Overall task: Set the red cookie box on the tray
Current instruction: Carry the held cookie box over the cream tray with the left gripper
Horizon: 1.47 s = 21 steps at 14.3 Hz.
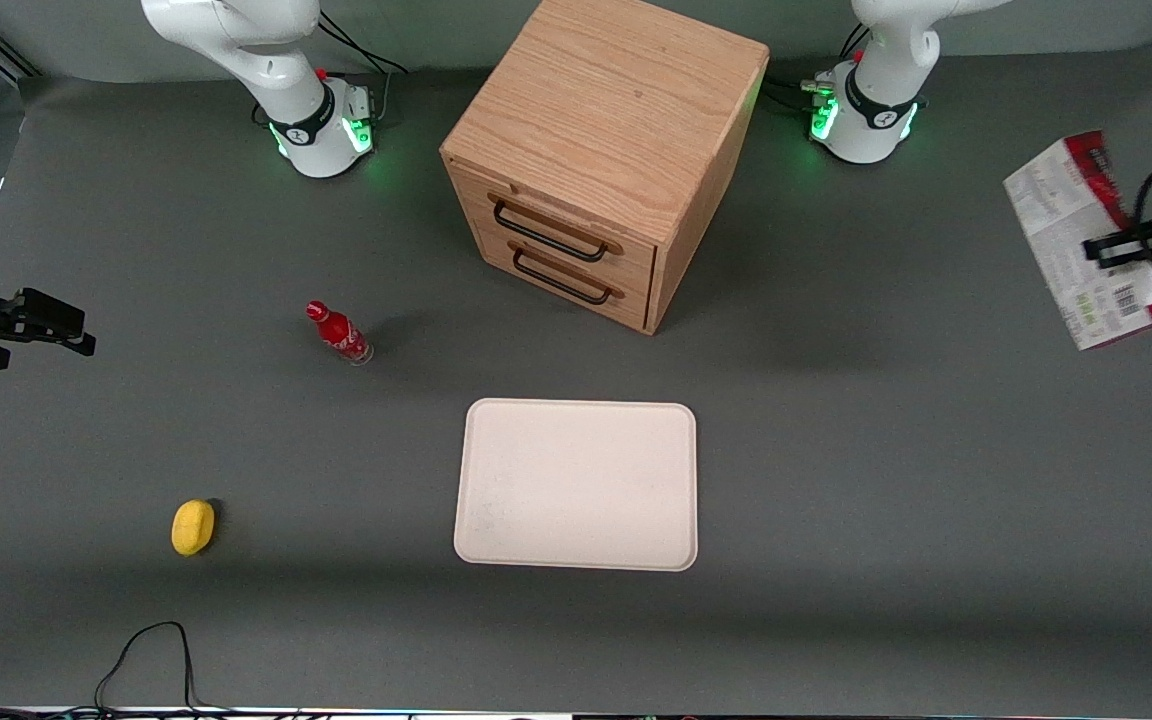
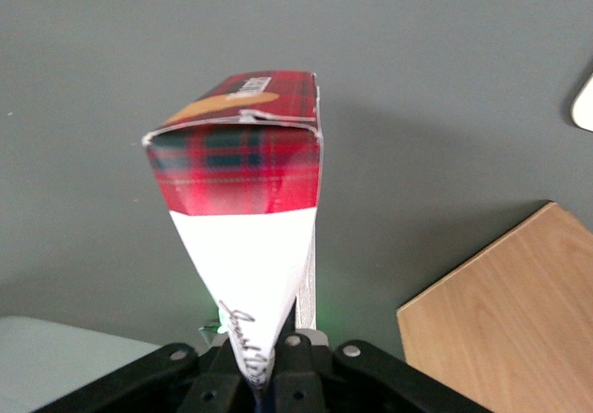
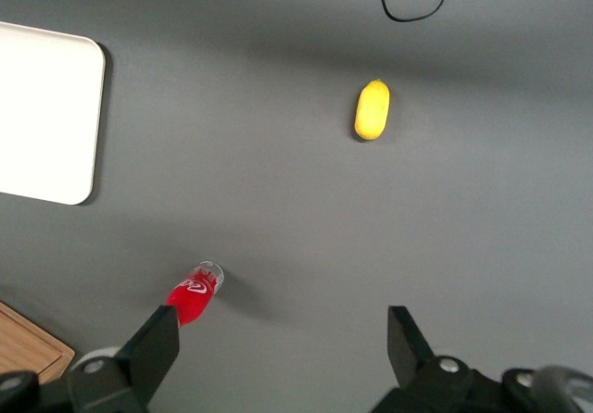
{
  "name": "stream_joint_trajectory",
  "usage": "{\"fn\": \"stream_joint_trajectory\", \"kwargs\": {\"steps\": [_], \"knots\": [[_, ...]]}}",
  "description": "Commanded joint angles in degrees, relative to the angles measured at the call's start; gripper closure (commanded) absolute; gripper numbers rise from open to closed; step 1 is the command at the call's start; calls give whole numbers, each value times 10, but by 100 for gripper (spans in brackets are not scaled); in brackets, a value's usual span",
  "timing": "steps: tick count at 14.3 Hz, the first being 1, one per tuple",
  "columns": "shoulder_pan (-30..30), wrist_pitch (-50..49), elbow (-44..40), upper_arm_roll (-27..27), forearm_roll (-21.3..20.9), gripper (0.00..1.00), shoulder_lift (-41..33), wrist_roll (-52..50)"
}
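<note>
The grey table (image 1: 836, 450) carried everything, and the largest thing on it was the wooden drawer cabinet (image 1: 601, 150), which stood near the edge farthest from the front camera, between the two arm bases, with its two black-handled drawer fronts turned toward the camera and toward the parked arm's end. The tray (image 1: 576, 485) lay flat in the middle of the table, nearer to the front camera than the cabinet and apart from it, with nothing on it.

The red cookie box (image 1: 1086, 240) was not on the tray; it was held up at the working arm's end of the table, well apart from the tray, tilted, its white printed panel and barcode facing the front camera. The gripper (image 1: 1121, 248) was clamped on the box there, its dark fingers across the printed panel. In the left wrist view the box (image 2: 243, 200) rose away from the gripper (image 2: 264, 376) with its tartan end uppermost, above bare table.

A small red bottle (image 1: 338, 334) stood toward the parked arm's end. A small yellow object (image 1: 193, 527) lay closer to the edge nearest the front camera.
</note>
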<state>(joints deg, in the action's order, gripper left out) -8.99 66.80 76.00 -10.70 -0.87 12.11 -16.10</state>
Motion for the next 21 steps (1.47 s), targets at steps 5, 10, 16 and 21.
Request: {"fn": "stream_joint_trajectory", "kwargs": {"steps": [5, 10, 16, 21], "knots": [[177, 112, -159, -25, 18, 100, 172, -180], [257, 239, -227, -25, 18, 100, 297, -236], [288, 320, -241, -23, 15, 100, 388, -234], [307, 385, -240, -20, -29, 100, 430, -227]]}}
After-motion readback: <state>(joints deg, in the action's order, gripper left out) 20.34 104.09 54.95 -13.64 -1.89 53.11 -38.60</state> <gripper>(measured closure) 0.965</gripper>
